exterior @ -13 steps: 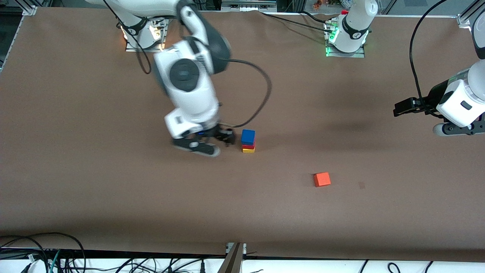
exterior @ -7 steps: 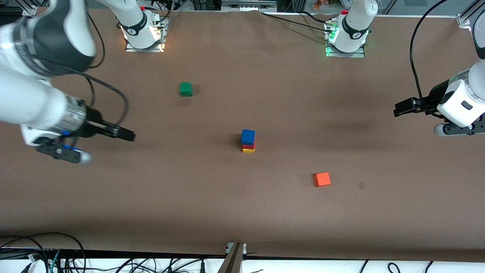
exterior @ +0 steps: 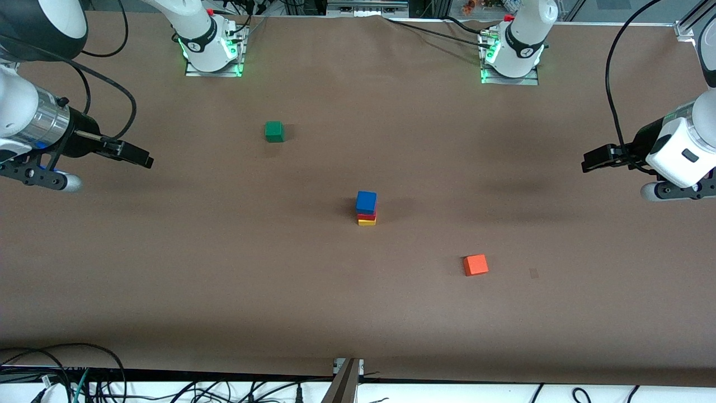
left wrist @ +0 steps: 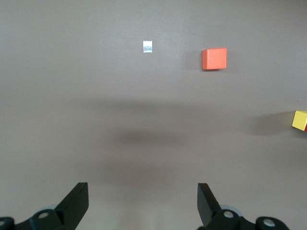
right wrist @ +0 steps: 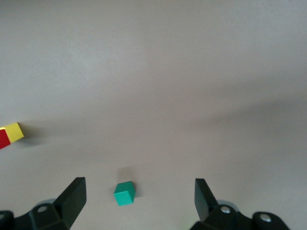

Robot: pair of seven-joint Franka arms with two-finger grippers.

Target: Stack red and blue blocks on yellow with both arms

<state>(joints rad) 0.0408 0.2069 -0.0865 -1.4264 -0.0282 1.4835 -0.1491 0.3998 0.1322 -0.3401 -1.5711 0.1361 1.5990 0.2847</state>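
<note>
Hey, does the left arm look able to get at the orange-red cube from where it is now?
Probably yes. The left gripper hangs open above bare table at its own end, and the orange-red cube sits alone, apart from the stack, with nothing between them.

The blue block (exterior: 366, 201) is sitting on the red block (exterior: 367, 216), which is resting on the yellow block (exterior: 367, 222), mid-bench.

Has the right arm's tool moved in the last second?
Yes. The right tool left the block stack and swung toward its own end of the table.
</note>
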